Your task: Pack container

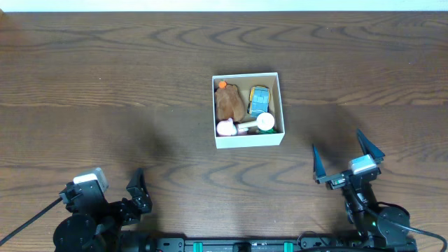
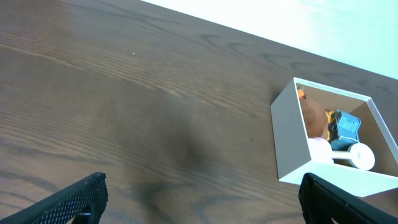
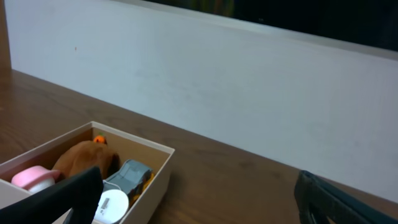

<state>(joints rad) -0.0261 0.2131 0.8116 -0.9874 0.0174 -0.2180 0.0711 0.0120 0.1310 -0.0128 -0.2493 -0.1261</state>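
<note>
Counter (image 1: 105,84): dark brown wood grain, carrying everything here.
Left jaws: at the near left edge of the counter, spread wide, gripping nothing, well apart from the container.
Container (image 1: 248,138): white square cardboard box, lidless, tan inside, upright on the counter a little right of the middle, farther out than both arms.
Pink-and-white toy (image 1: 225,127): in the container's near left corner.
Brown plush toy (image 1: 229,103): along the left wall, with an orange bit at its far end.
Yellow-and-blue toy car (image 1: 258,100): in the far right part, just beside the plush.
White round piece (image 1: 265,122): near right corner, on the near side of the car.
Right jaws: at the near right, spread wide, empty, near the container's right front corner but not touching it.
</note>
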